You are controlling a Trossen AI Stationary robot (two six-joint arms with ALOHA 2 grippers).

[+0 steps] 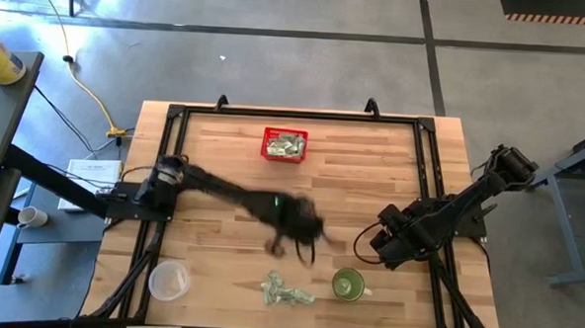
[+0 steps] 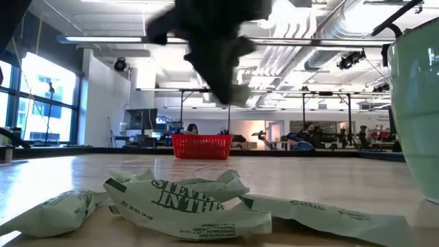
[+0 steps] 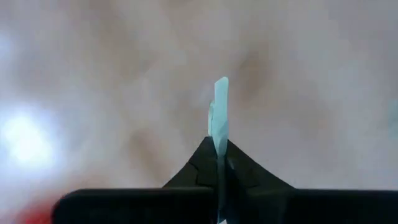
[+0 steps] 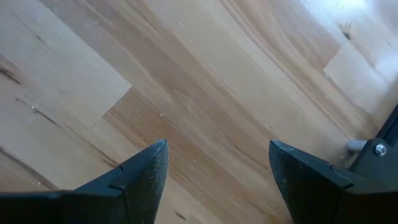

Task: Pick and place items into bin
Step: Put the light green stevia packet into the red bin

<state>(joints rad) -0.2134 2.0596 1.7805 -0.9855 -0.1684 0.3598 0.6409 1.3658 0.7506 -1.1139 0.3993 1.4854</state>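
Seen from above, the left gripper [image 1: 307, 246] is hanging over the middle of the wooden table [image 1: 223, 171], blurred, between the red basket [image 1: 284, 144] at the far edge and a loose pile of crumpled green-and-white pieces [image 1: 287, 291] at the near edge. The basket is already holding a few such pieces. A green cup [image 1: 348, 283] is standing just beside the pile, a clear plastic cup [image 1: 169, 279] well apart on the other side. The right gripper [image 1: 366, 242] is waiting near the green cup.

At table height, the pieces [image 2: 185, 202] are lying in the foreground, the basket [image 2: 201, 146] standing far behind them, and the left gripper [image 2: 230, 86] is hovering above (too smeared to read).

The left wrist camera is showing its fingers [image 3: 202, 168] pinched together on one thin pale piece [image 3: 221, 115], edge-on.

The right wrist camera is showing its fingers [image 4: 146, 177] spread wide over bare wood, holding nothing.
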